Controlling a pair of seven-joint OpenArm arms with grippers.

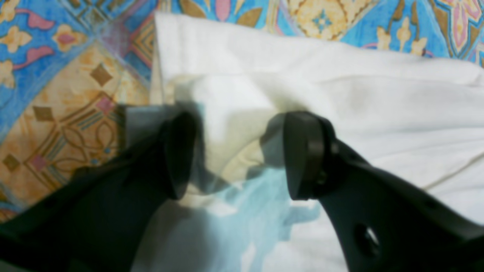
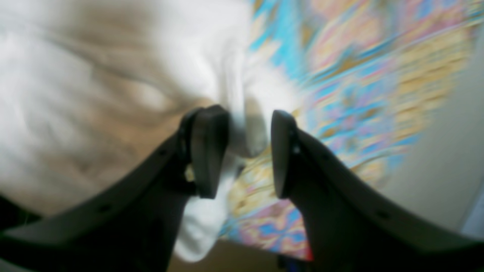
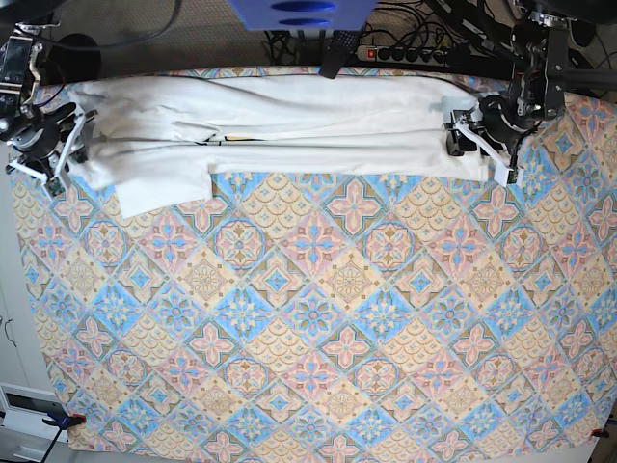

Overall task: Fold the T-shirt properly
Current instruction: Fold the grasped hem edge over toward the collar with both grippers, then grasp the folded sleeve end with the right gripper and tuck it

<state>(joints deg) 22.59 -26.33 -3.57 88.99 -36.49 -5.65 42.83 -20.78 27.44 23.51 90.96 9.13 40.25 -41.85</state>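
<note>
The white T-shirt (image 3: 289, 125) lies in a long folded band along the far edge of the table, one sleeve (image 3: 164, 188) sticking out toward the front. My left gripper (image 3: 468, 137) is at its right end. In the left wrist view this gripper (image 1: 238, 155) is open, with a loose fold of white cloth (image 1: 227, 113) and faint blue print between the spread fingers. My right gripper (image 3: 69, 145) is at the shirt's left end. In the blurred right wrist view it (image 2: 245, 151) is open, and the cloth edge (image 2: 242, 124) hangs in the gap.
A tablecloth (image 3: 318, 318) patterned in blue, orange and pink covers the table. A power strip and cables (image 3: 405, 53) lie off the left edge near the front corner, and a blue object (image 3: 299, 14) is at top centre. The table's left edge (image 3: 19, 270) runs beside the right arm.
</note>
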